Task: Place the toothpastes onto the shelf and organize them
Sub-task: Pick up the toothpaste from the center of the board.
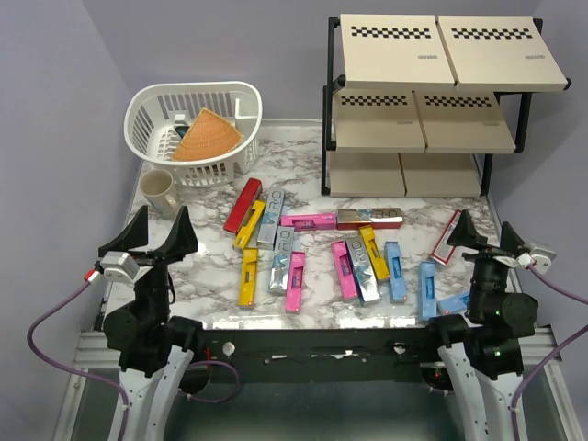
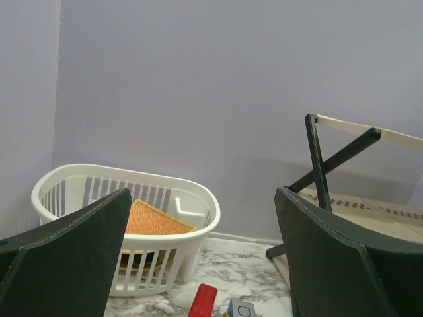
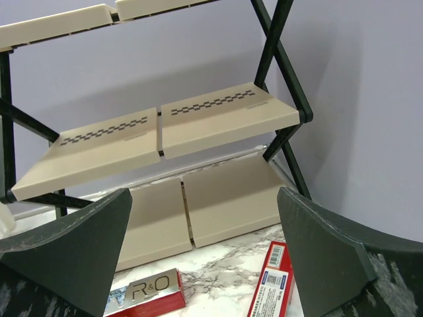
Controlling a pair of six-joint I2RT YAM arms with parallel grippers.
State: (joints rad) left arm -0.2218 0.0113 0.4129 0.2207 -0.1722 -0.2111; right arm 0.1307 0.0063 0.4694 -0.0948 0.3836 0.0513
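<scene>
Top external view, toothpastes (image 1: 295,280) lay scattered on the marble worktop (image 1: 207,276), shelf (image 1: 395,50) stood far right, left fingers (image 1: 179,241) and right fingers (image 1: 460,230) both spread wide, grasping nothing.

desk (image 1: 211,276): marble | centre: toothpastes (image 1: 295,280) scattered flat | back left: basket (image 1: 193,87), cup (image 1: 159,191) beside | back right: shelf (image 1: 418,124)

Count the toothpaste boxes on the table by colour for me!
Pink boxes: 3
Yellow boxes: 3
Red boxes: 3
Silver boxes: 3
Light blue boxes: 3
Total: 15 that I can make out; overlaps may hide more.
</scene>
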